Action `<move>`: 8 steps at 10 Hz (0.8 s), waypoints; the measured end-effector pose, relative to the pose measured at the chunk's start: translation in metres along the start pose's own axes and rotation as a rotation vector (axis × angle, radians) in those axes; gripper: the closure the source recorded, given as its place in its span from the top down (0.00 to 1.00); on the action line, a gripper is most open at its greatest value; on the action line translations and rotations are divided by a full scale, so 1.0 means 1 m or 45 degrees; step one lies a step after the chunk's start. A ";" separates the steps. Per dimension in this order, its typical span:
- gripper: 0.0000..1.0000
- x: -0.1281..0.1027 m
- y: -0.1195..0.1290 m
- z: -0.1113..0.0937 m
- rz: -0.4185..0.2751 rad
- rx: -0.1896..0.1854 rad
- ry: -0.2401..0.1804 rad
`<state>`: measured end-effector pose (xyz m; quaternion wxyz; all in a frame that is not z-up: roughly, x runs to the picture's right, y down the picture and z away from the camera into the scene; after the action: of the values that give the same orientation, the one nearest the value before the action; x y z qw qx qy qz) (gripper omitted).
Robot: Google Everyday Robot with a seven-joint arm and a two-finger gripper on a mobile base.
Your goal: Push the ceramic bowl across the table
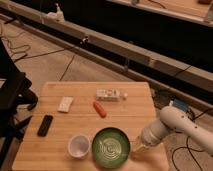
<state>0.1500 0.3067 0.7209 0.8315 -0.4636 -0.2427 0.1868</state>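
The ceramic bowl (111, 147), dark green with a pale spiral inside, sits on the light-wood table (125, 115) near the front edge, right of centre. My gripper (137, 147) comes in from the right on a white arm (172, 124) and is low at the bowl's right rim, touching or almost touching it. A white cup (78, 146) stands right next to the bowl's left side.
On the table lie a black remote (45, 125) at the left, a pale flat packet (65, 104), an orange-red object (100, 108) in the middle and a white bottle (110, 94) toward the back. A dark chair (12, 95) stands at the left; cables lie on the floor.
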 end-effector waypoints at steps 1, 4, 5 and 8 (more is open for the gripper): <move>0.00 -0.007 0.000 0.003 -0.018 -0.011 0.000; 0.00 -0.025 0.009 0.016 -0.076 -0.082 -0.001; 0.00 -0.032 0.010 0.018 -0.098 -0.097 -0.003; 0.00 -0.047 0.011 0.020 -0.141 -0.121 -0.023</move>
<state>0.0997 0.3006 0.7099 0.8154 -0.4865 -0.2841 0.1330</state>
